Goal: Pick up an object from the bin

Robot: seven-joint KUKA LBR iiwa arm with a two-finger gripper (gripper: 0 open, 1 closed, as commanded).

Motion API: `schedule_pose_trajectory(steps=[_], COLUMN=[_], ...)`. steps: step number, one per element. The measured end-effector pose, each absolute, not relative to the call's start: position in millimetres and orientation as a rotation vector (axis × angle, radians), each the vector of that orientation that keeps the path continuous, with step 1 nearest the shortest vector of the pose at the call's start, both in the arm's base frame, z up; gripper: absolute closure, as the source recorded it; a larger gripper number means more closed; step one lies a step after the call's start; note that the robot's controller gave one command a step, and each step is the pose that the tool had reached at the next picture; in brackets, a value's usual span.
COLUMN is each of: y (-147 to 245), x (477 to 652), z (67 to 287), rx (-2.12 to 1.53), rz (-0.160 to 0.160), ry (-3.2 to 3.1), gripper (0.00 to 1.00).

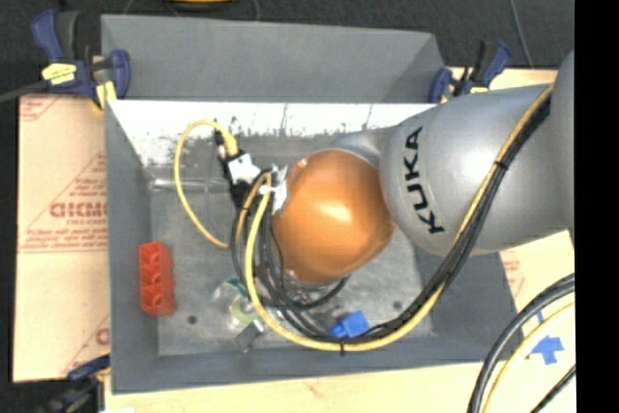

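The grey metal bin (271, 63) takes the middle of the frame. The silver KUKA arm (484, 169) reaches into it from the right, and its round orange wrist cover (329, 218) hangs over the lower middle of the bin floor. The fingers are hidden below this cover, so I cannot tell if they are open or closed. A red plastic block with holes (156, 279) lies at the lower left, well apart. A small blue piece (350, 326) and a small greenish clear thing (237, 297) lie near the cover's lower edge.
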State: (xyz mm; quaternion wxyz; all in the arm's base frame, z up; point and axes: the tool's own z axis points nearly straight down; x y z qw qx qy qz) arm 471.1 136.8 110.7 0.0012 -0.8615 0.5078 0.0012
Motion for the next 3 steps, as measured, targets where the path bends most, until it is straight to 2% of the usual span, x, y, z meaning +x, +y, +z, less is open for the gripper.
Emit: schedule_pose_trajectory(steps=[1,2,3], y=[157,156,204], x=[518.4,518.7,508.7], z=[84,85,207], rx=[-2.386,-2.385,-2.425], rz=[0.004,0.002,-0.006], ry=[2.035,2.036,1.981], gripper=[0.0,1.0,1.0])
